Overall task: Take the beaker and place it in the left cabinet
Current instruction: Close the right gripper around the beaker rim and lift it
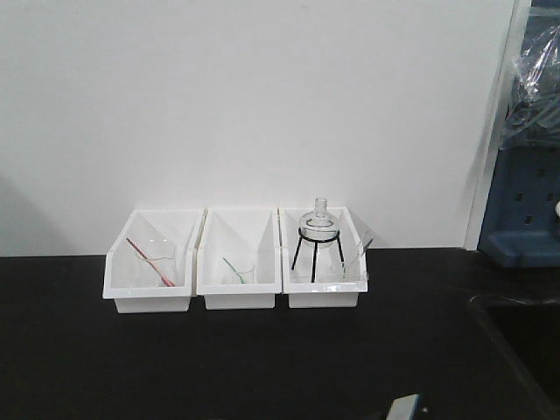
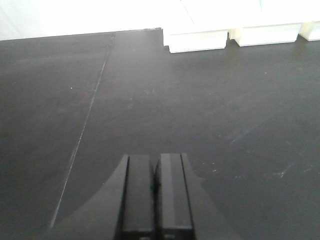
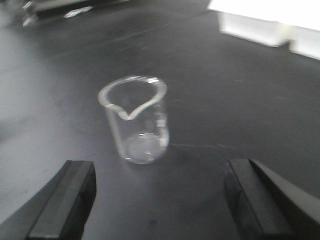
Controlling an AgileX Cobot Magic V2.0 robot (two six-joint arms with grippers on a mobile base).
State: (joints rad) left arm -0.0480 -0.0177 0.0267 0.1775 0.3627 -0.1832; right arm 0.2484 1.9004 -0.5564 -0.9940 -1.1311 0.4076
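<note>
Right wrist view: beaker (image 3: pixel 137 125) upright on black countertop (image 3: pixel 225 100), white bins (image 3: pixel 250 27) beyond.

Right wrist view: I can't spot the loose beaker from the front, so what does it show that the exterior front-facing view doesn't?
Only the right wrist view shows the beaker standing upright on the tabletop, ahead of the open right end effector, untouched. Only the front-facing view shows the full row of three white bins and the flask on its black tripod in the rightmost one. Both show the black tabletop, and perhaps a bin edge.
</note>
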